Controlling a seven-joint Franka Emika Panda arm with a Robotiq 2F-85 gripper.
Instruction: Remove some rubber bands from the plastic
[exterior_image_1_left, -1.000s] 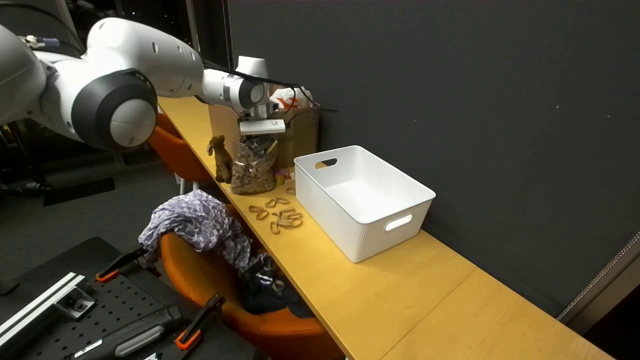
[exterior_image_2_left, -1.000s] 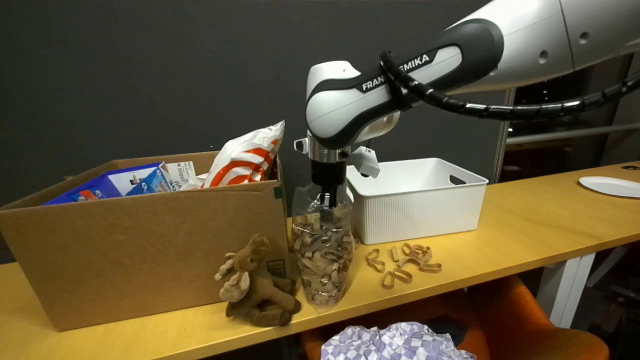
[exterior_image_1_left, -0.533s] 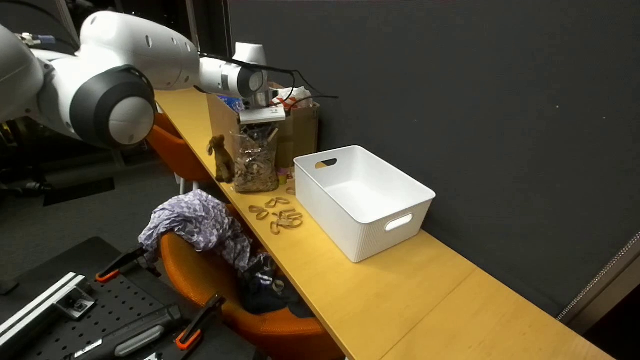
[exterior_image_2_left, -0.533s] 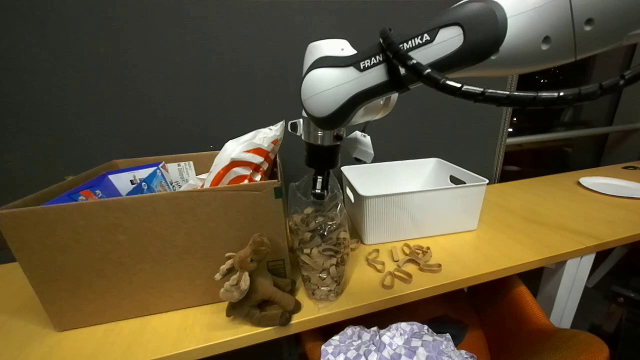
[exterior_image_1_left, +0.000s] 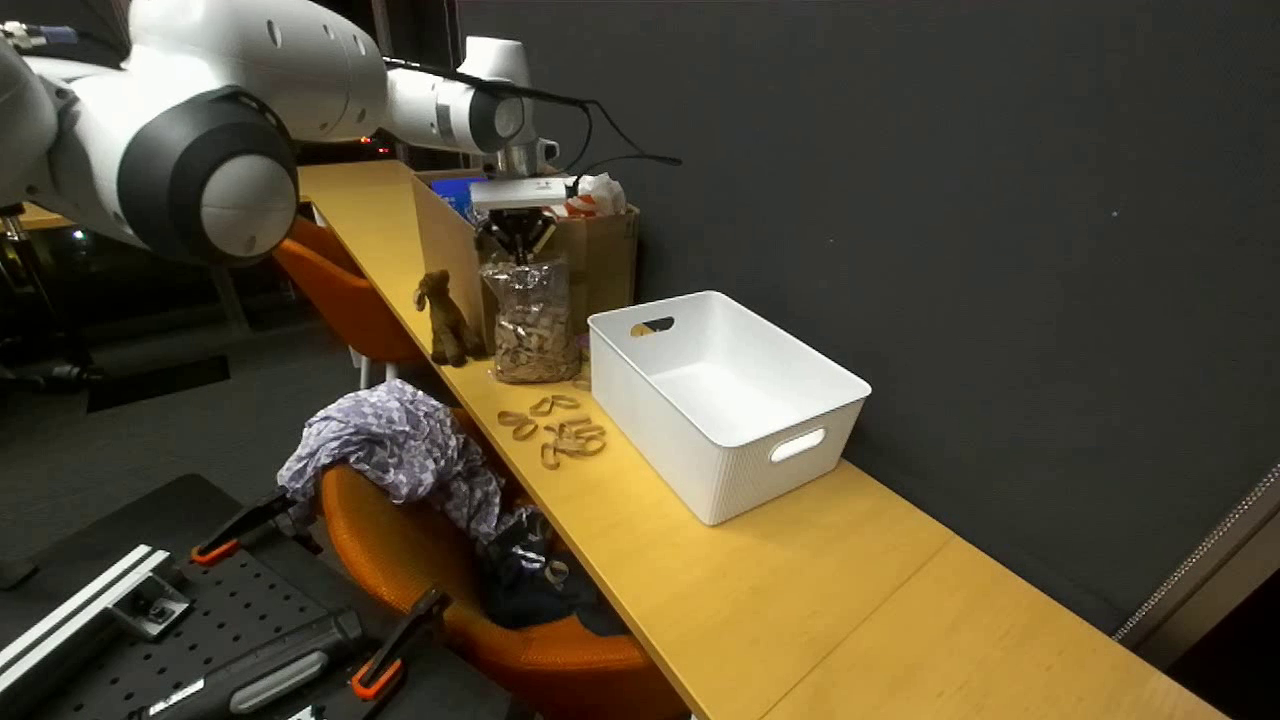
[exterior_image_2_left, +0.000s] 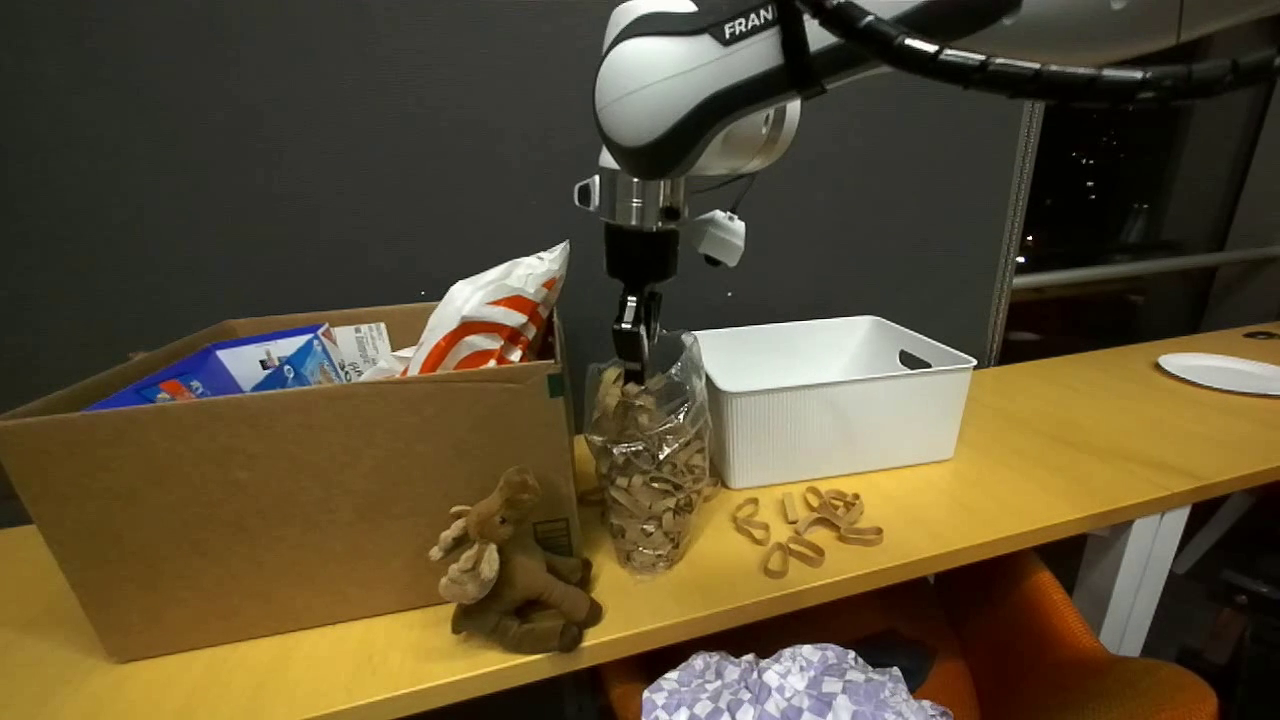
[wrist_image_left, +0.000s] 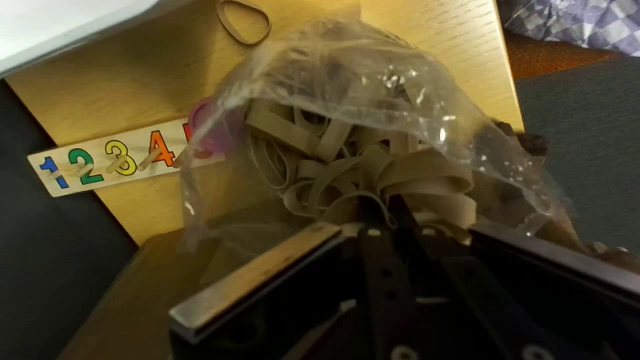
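Note:
A clear plastic bag full of tan rubber bands stands upright on the table, and it also shows in an exterior view. My gripper points down at the bag's open mouth. Its fingers are close together with a clump of rubber bands around the tips, at the top of the bag. In the wrist view the fingertips are partly hidden among these bands, inside the bag's rim. Several loose rubber bands lie on the table beside the bag, also in an exterior view.
A white bin stands close to the bag. A cardboard box with packages stands on the bag's other side. A stuffed moose sits in front of the box. A number board and a pink lid lie behind the bag.
My gripper has risen from deep in the bag to its mouth, bringing up a clump of bands. The bag has shifted back from the table's front edge.

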